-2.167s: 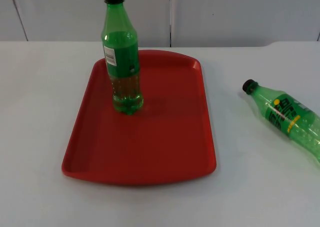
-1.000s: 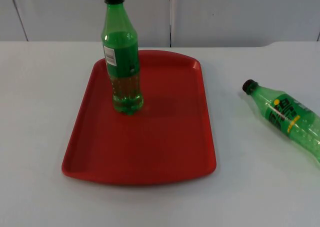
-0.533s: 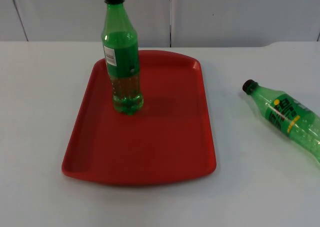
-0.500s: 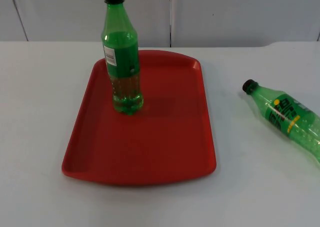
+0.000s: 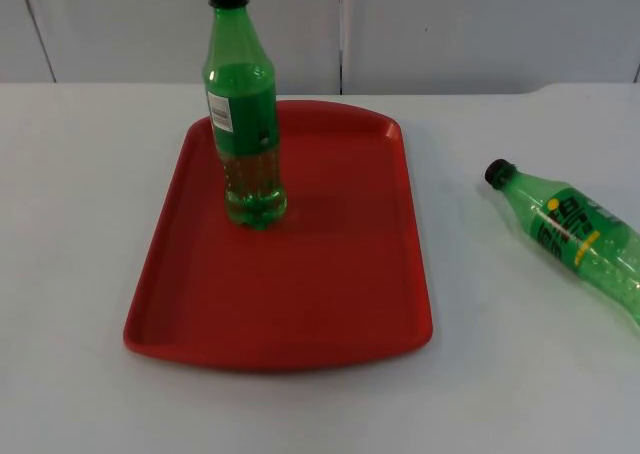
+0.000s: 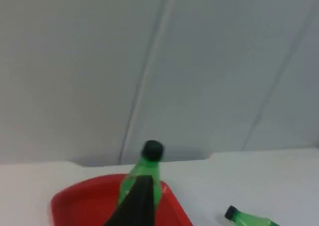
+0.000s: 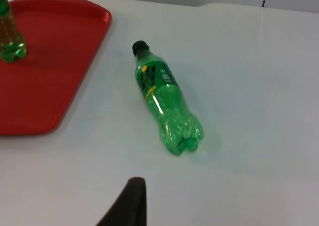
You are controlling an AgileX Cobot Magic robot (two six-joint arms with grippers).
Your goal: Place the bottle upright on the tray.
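Centrally, a red plastic tray carries one upright green plastic bottle — a second green bottle lies on the white desk, right of frame; claw states cannot be told.

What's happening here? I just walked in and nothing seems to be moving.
Nothing is being handled. One green bottle stands upright on the red tray. A second green bottle lies on its side on the white table beside the tray, apart from it, cap toward it. It has not yet been picked up.
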